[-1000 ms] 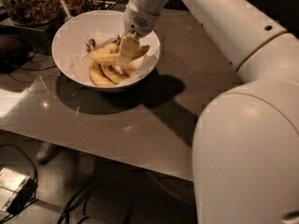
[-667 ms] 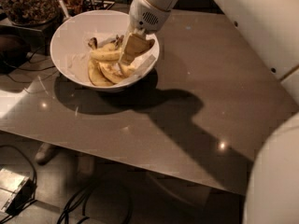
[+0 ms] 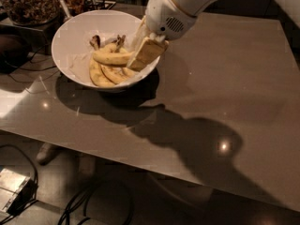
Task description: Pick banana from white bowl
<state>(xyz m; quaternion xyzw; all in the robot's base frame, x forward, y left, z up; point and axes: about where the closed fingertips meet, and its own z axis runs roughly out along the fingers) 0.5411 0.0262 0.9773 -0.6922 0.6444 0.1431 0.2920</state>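
The white bowl (image 3: 70,32) stands at the table's far left and holds several bananas. The longest, pale-yellow banana (image 3: 111,57) lies across the top of the others, pointing left to right. My gripper (image 3: 134,62) reaches down over the bowl's right rim and is shut on that banana's right end. One tan finger (image 3: 149,52) shows in front; the banana's end is hidden behind it. The shorter curved bananas (image 3: 101,75) lie beneath it on the bowl's floor.
The brown table (image 3: 225,88) stretches to the right and front of the bowl. A glass jar with dark contents (image 3: 28,3) stands behind the bowl at the far left. Cables and a small box (image 3: 14,186) lie on the floor below the table's front edge.
My gripper has shifted to the right, toward the bowl's right rim, still at the banana. The arm's big elbow has swung right, out of the picture.
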